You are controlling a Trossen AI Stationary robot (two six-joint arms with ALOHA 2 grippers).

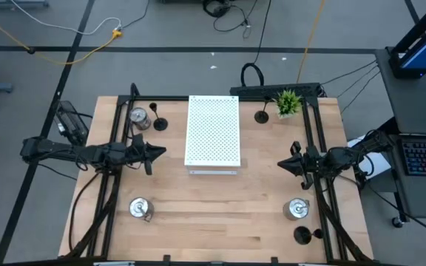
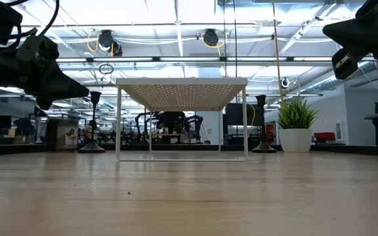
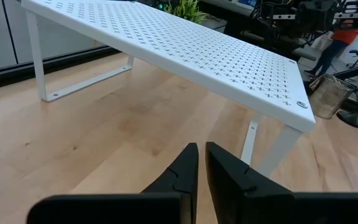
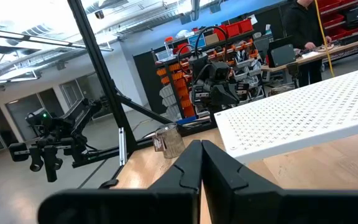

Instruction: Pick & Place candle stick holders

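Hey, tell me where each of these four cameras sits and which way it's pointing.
High: overhead, straight down on the table; both arms show.
Low: at tabletop height, level across to the white perforated board; both arms overhead.
Left wrist: on the left arm, facing the board past the shut left gripper.
Right wrist: on the right arm, facing the board past the shut right gripper.
Shared: all see the board.

The table is pale planked wood with a smooth matt finish. The perforated board looks like white painted metal; the silver containers gleam like polished metal.
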